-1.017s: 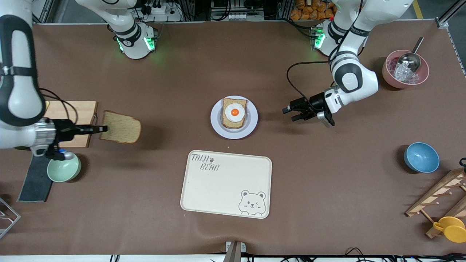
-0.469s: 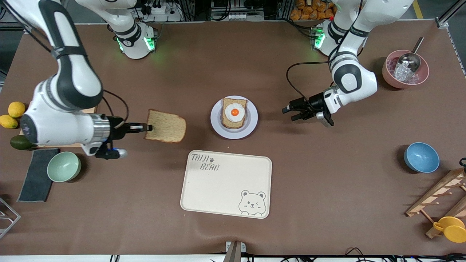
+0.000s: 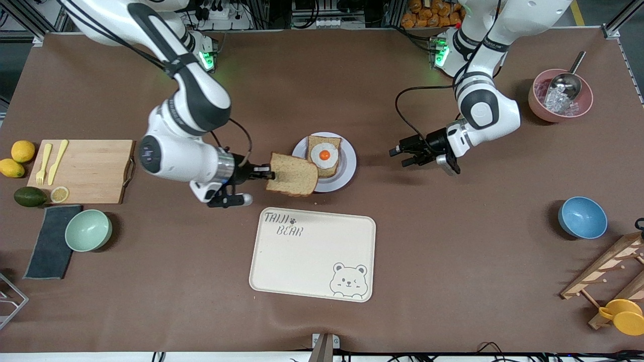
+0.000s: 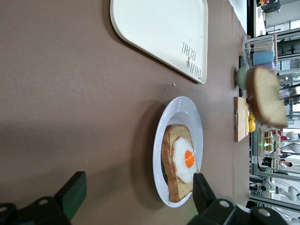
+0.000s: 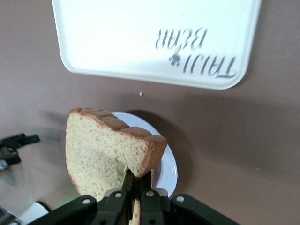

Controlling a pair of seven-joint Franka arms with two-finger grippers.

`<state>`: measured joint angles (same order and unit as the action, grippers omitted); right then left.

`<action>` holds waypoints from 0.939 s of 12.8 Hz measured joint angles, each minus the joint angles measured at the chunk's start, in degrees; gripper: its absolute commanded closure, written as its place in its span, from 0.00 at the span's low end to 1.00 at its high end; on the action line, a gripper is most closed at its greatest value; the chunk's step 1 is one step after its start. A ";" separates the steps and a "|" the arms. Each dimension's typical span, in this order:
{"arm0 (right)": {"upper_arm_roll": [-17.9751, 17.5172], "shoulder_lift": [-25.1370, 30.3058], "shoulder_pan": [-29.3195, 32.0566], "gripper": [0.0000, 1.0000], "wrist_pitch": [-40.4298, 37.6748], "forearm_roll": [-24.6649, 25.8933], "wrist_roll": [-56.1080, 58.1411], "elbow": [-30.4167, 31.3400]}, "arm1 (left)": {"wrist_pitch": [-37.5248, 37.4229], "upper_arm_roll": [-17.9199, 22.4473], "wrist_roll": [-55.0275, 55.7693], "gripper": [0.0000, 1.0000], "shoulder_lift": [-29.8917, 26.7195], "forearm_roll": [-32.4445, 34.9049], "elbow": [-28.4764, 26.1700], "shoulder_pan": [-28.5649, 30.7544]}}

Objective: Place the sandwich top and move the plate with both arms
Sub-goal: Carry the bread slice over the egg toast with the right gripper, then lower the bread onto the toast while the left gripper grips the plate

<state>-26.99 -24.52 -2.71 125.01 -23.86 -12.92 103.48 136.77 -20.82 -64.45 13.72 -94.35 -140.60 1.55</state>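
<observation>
The right gripper [image 3: 271, 174], its jaws shut on one edge of the sandwich top [image 3: 293, 175], held the slice in the air over the rim of the plate [image 3: 348, 171] at the side toward the right arm's end of the desk [image 3: 453, 261]. The plate stood mid-desk, carrying a bread slice topped with a fried egg [image 3: 324, 154]. A cream tray with a bear drawing [image 3: 313, 254] lay on the desk nearer to the front camera than the plate. The left gripper [image 3: 401, 156] hung above bare desk, beside the plate toward the left arm's end, its jaws wide apart and holding nothing. In the right wrist view the sandwich top [image 5: 110, 150] hid part of the plate [image 5: 169, 166].
</observation>
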 measured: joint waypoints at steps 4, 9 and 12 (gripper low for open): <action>-0.18 -0.25 -4.48 1.00 5.56 1.79 -0.01 4.64 | -0.40 -0.16 0.00 0.00 0.56 0.00 0.00 -0.49; -0.29 -0.90 -10.20 1.00 17.37 1.84 -0.26 11.65 | -0.54 -0.33 0.02 0.00 1.80 -2.18 0.27 -2.79; -0.29 -1.57 -11.80 1.00 18.93 1.84 -1.35 11.91 | -0.29 -0.38 0.02 0.00 2.92 -7.02 1.16 -5.95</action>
<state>-27.28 -26.10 -14.52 143.94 -22.02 -14.27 115.39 136.48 -21.20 -64.43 16.64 -101.37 -139.44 -4.40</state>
